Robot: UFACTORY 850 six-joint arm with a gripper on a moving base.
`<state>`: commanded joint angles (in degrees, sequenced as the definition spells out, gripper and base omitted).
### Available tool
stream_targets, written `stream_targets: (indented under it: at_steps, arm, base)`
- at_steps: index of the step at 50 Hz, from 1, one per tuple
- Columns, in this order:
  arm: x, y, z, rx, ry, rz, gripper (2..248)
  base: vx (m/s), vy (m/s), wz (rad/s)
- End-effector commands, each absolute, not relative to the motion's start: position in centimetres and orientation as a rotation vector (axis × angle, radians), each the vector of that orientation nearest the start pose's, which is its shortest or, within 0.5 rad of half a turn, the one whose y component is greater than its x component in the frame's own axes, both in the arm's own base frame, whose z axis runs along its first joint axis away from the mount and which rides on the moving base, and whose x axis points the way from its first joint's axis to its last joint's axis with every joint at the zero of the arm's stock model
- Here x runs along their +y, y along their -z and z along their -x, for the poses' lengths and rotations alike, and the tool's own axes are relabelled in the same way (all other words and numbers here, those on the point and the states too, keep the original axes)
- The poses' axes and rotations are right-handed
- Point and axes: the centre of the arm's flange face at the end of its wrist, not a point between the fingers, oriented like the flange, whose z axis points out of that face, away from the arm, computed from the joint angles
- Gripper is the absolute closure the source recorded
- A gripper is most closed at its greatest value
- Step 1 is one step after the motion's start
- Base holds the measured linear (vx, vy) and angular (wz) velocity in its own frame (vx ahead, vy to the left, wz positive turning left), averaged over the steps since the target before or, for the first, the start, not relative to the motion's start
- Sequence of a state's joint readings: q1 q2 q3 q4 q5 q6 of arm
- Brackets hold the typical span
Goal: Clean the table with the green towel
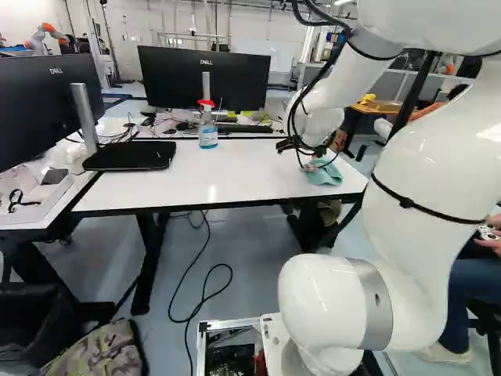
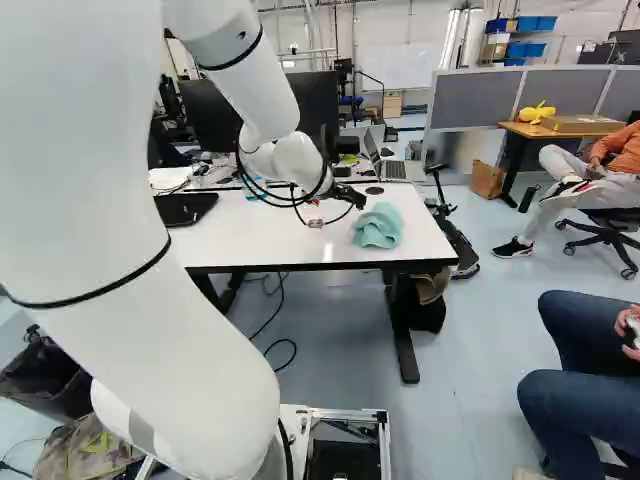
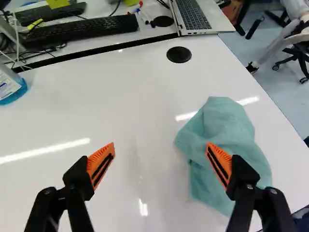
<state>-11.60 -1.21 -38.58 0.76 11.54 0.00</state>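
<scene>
Open fingers (image 2: 352,195) near crumpled green towel (image 3: 219,128) on white table (image 3: 120,106).

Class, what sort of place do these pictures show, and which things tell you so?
Probably a robotics lab with office-style desks: a white robot arm reaches over a white table, with a black monitor and grey partitions beyond.

On the white table (image 1: 243,176) I see the crumpled green towel (image 2: 378,227), a spray bottle (image 1: 207,135), a monitor stand (image 1: 129,157) and a black disc (image 3: 179,54).
</scene>
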Motion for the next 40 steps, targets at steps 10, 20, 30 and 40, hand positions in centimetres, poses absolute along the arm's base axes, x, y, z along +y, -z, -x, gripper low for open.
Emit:
stream_targets:
  at_steps: [10,20,30,40]
  arm:
    - [-7.1,-43.3,-41.9,0.258,1.424,2.87,3]
    - [-5.4,-42.0,-39.3,0.204,1.509,2.819,3]
    - [-4.0,-40.9,-36.9,0.159,1.581,2.771,3]
    - [-2.8,-39.9,-34.7,0.119,1.642,2.725,3]
  base:
    - [0.0,0.0,0.0]
    - [0.0,0.0,0.0]
    - [0.0,0.0,0.0]
    - [0.0,0.0,0.0]
